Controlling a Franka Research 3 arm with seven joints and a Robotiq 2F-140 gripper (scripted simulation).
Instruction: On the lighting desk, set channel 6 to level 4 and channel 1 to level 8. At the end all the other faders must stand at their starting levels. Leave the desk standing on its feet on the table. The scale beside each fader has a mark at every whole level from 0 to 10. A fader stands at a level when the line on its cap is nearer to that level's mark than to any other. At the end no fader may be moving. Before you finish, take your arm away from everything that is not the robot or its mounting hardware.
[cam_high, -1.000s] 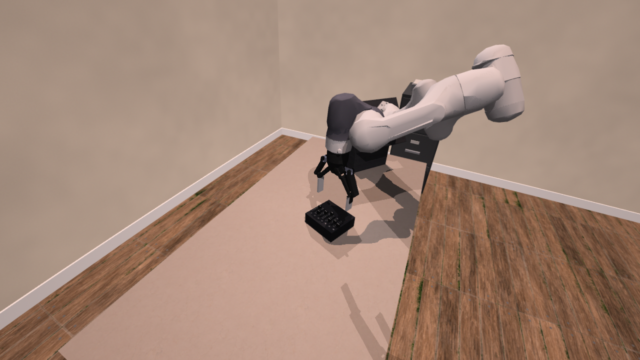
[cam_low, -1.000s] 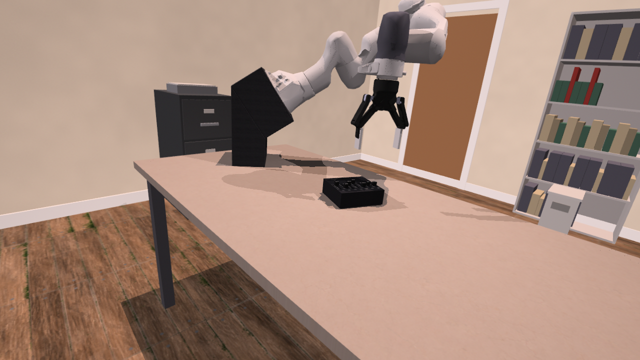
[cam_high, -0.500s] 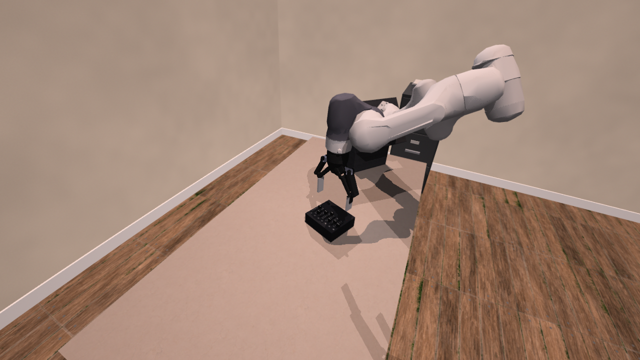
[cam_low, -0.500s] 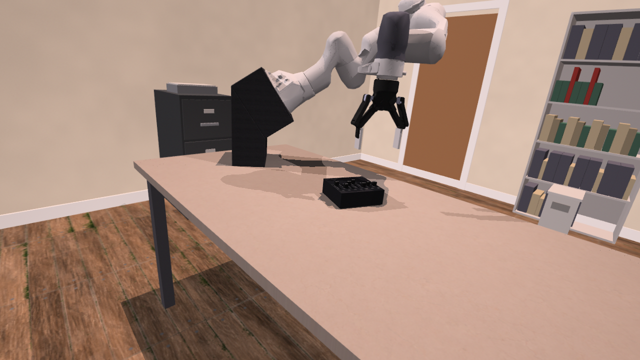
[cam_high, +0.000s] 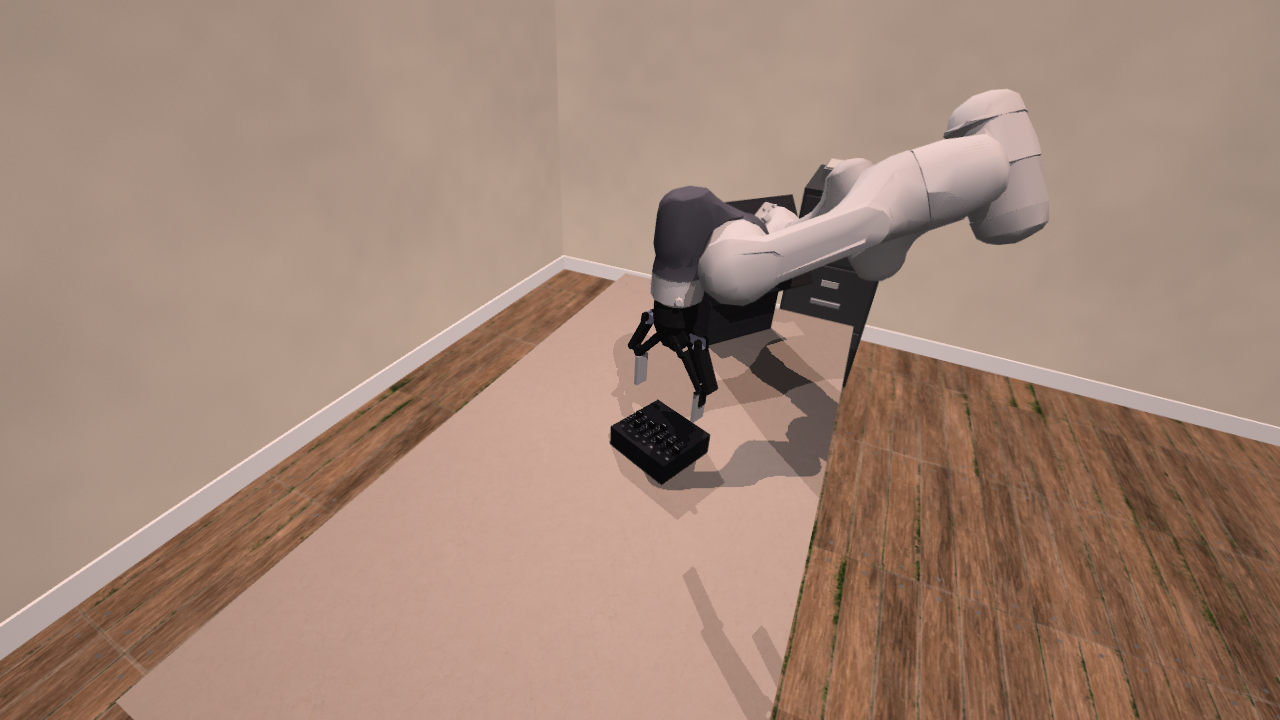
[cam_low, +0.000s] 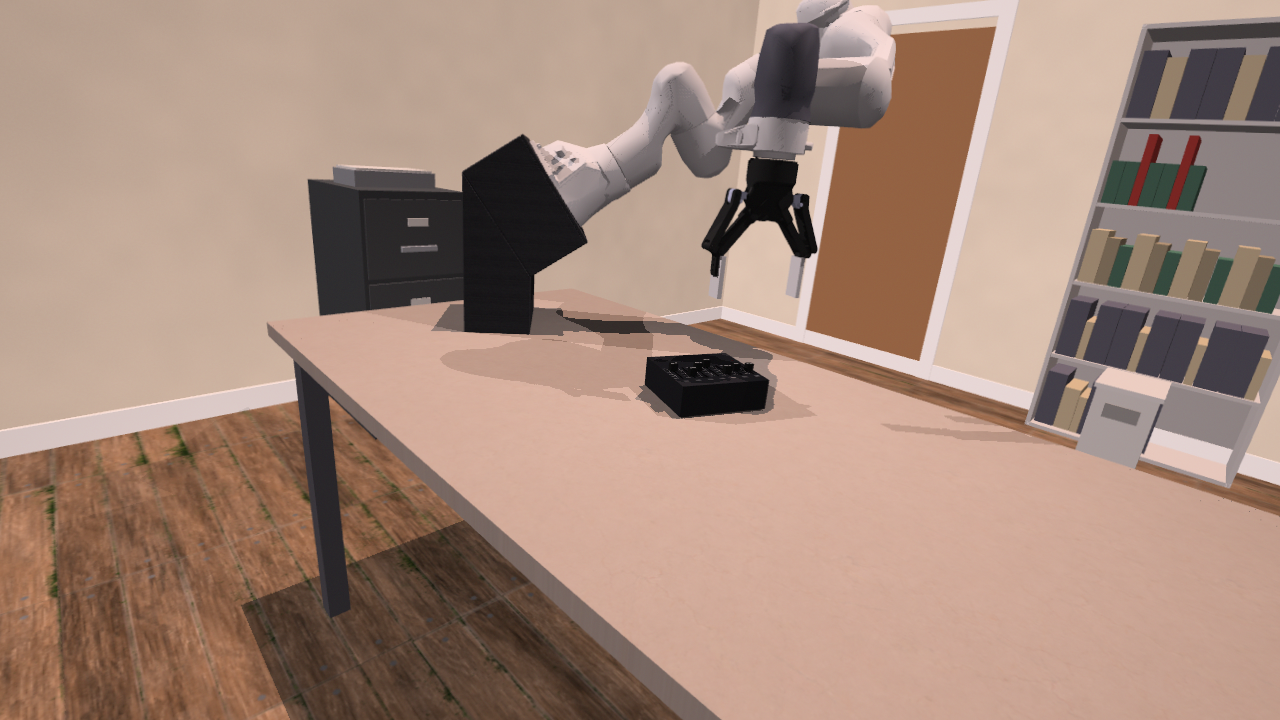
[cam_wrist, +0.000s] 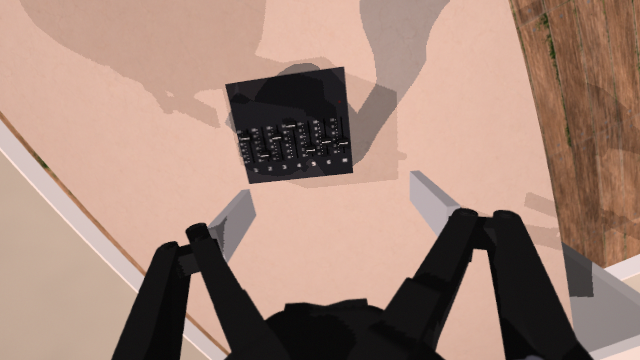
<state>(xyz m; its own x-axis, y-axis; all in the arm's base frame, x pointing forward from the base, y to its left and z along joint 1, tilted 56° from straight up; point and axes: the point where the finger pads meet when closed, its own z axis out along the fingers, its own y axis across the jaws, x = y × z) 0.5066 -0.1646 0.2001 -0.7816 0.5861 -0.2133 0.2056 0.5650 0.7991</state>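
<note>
Desk (cam_wrist: 290, 100) faders are numbered along the front; end effector (cam_wrist: 332, 197) wide open, empty.

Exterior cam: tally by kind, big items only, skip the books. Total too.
lighting desk: 1
robot arm: 1
table: 1
filing cabinet: 1
bookshelf: 1
door: 1
storage box: 1
Total: 7

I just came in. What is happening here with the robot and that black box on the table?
A single robot arm hangs above a small black lighting desk that stands on the table. Its gripper is wide open, holds nothing, and is well above the desk, touching none of the faders. The job is to set two faders to given levels. From this height the wrist view shows the caps at mixed heights, but the exact levels are too small to read.
</note>
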